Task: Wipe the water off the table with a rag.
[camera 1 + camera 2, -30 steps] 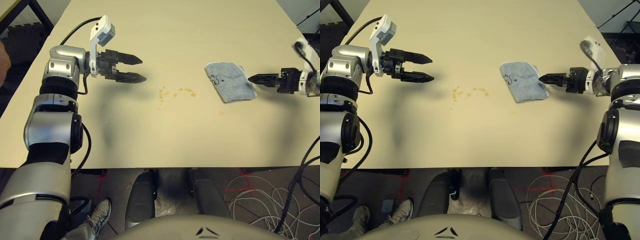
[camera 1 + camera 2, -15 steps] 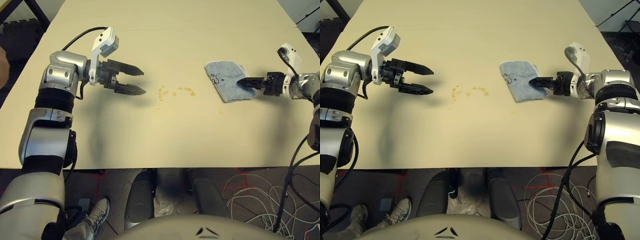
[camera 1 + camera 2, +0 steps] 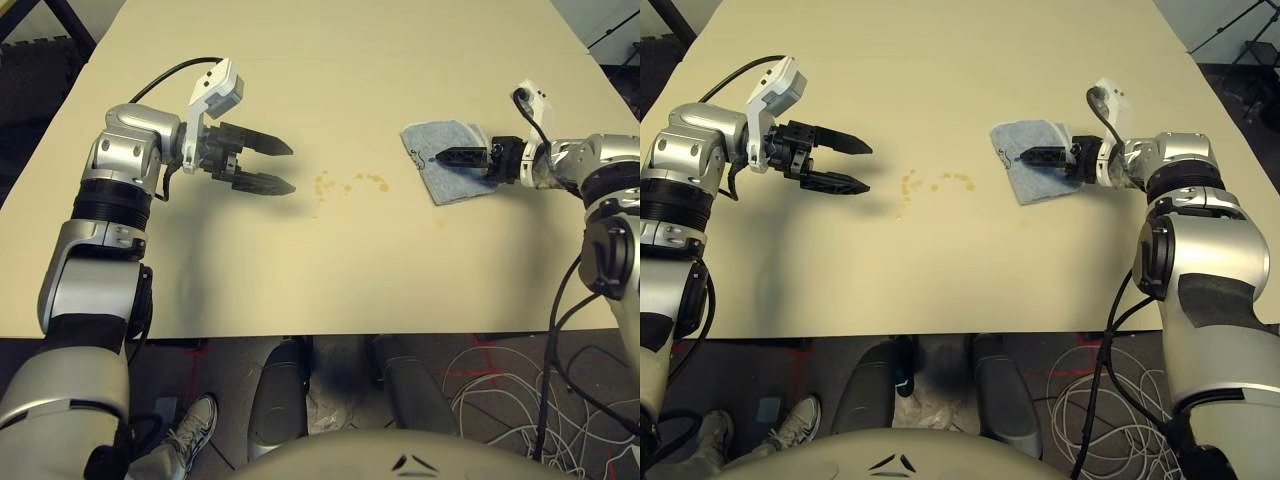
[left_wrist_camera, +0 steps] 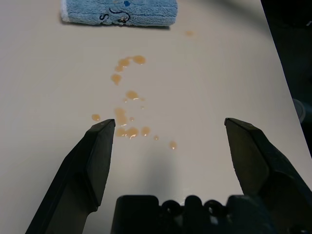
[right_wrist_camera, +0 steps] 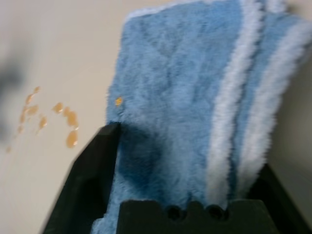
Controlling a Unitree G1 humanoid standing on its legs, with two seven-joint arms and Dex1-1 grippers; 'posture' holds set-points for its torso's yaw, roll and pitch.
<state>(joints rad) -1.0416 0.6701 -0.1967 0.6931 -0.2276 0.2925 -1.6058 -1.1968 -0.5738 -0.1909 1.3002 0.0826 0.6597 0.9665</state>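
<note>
Bench (image 3: 330, 270): a pale cream top is seen across most of the head view, its near edge running along the lower third of the frame.

Water (image 3: 350, 185): a loose arc of small yellowish-orange drops is seen at mid-frame, between the two grippers; one stray drop lies apart, lower right of the arc.

Rag (image 3: 432, 148): a folded light blue cloth is laid flat on the bench at right of centre, with dark squiggle marks near the edge facing the drops. It is kept well apart from the arc.

Right gripper (image 3: 1030, 156): it is reached in from the right edge of the frame and set over the rag. In its wrist view the fingers (image 5: 92, 165) are seen spread on either side of the cloth, which lies between them; a firm hold cannot be made out.

Left gripper (image 3: 280, 168): it is held above the bench at left of centre, pointed toward the drops, its fingers (image 4: 95, 161) spread wide with nothing held between them.
</note>
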